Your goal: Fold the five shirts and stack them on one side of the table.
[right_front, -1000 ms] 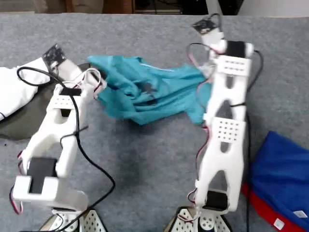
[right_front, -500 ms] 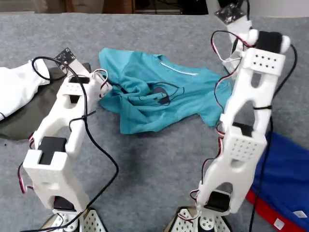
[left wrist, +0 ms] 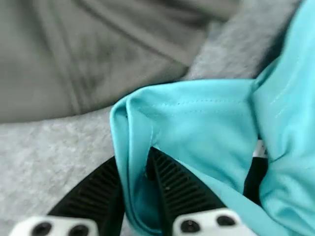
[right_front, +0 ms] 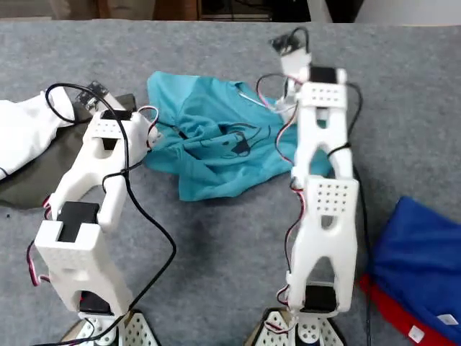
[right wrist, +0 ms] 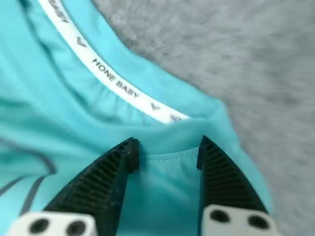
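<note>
teal shirt (right_front: 216,144), one, lies crumpled toward 12 o'clock. left gripper (left wrist: 134,162) pinches a fold at its 9 o'clock edge; right gripper (right wrist: 167,147) gapes wide over its collar, holding nothing. one white shirt (right_front: 21,133) and one grey shirt (right_front: 36,173) at 9 o'clock; one blue shirt (right_front: 425,252) at 4 o'clock.

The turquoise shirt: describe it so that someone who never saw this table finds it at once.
On the grey table, look at the far middle. The turquoise shirt lies crumpled there, an edge pinched in the left gripper. Only it is turquoise: the white shirt and dark grey shirt lie left, the blue shirt right.
</note>
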`<action>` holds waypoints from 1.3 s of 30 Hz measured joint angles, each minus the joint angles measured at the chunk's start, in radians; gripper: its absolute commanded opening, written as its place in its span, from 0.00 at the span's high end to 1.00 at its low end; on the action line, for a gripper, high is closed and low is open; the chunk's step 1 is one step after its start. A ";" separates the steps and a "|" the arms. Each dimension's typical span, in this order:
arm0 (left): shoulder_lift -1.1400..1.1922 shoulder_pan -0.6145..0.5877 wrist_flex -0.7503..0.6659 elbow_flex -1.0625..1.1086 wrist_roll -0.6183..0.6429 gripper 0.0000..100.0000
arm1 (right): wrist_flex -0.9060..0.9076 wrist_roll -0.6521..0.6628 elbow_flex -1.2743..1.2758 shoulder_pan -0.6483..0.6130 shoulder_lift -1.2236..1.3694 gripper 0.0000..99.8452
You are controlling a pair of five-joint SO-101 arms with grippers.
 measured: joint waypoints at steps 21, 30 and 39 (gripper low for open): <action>-0.333 -0.005 0.112 0.110 -0.414 0.98 | 0.396 -0.066 -0.249 0.098 0.052 1.00; -0.334 -0.109 0.288 0.133 -0.781 0.98 | 0.396 -0.064 0.578 0.112 -0.562 1.00; -0.342 -0.195 0.331 0.322 -1.051 0.98 | 0.396 0.044 1.197 0.180 -1.045 1.00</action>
